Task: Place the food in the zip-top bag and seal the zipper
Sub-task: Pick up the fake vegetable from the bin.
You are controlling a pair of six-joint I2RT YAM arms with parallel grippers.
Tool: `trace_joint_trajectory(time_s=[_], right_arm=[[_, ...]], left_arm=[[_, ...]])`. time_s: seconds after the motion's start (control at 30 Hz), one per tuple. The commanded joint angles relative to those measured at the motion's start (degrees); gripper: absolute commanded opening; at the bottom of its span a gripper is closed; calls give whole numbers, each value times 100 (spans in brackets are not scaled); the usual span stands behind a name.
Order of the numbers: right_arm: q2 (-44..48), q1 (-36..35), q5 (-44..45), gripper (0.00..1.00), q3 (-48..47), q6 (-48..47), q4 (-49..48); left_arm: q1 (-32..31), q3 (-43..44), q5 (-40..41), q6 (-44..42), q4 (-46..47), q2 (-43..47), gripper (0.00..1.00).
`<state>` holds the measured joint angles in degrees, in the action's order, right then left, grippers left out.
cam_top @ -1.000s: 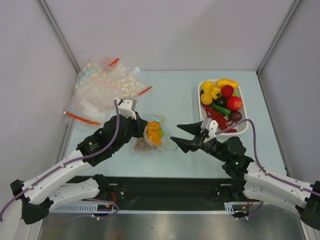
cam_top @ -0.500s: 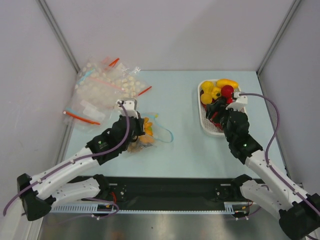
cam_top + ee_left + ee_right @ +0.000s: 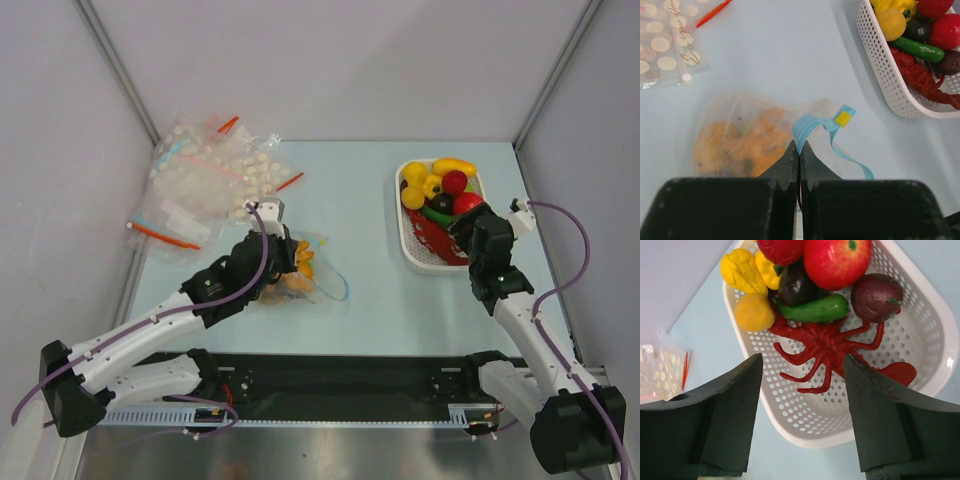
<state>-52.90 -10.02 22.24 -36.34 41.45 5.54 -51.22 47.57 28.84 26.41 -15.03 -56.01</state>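
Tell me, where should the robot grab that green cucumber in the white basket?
Probably across its slim middle, coming straight down from above. The green cucumber lies flat atop the pile in the white basket, long and narrow, so fingers could straddle its width; a dark fruit crowds one end.

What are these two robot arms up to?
They are packing toy food into a clear zip-top bag. The left arm, jaws shut, pinches the bag by its blue zipper; orange pieces are already inside. The right arm hovers over the white tray of toy food, jaws open, holding nothing.
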Motion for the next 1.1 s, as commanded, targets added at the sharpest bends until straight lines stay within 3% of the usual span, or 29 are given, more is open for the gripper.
trace_joint_trajectory(time_s=[0.0,0.13,0.27,0.4,0.63,1.07], right_arm=[[44,97,131,69,83,889,-80],[-141,106,841,69,109,1626,96],[-501,114,765,67,188,2173,-298],[-1071,106,536,66,-5,2183,-755],[-2038,114,931,66,-330,2122,-1072],[-3094,158,1362,66,-831,2420,-1345]], left_arm=[[33,42,-396,-136,325,195,0],[25,-46,-528,-189,413,362,1],[33,-143,-643,-198,544,529,2],[33,-231,-713,-268,615,582,1],[33,-248,-704,-312,624,556,0],[25,-222,-643,-277,527,521,0]])
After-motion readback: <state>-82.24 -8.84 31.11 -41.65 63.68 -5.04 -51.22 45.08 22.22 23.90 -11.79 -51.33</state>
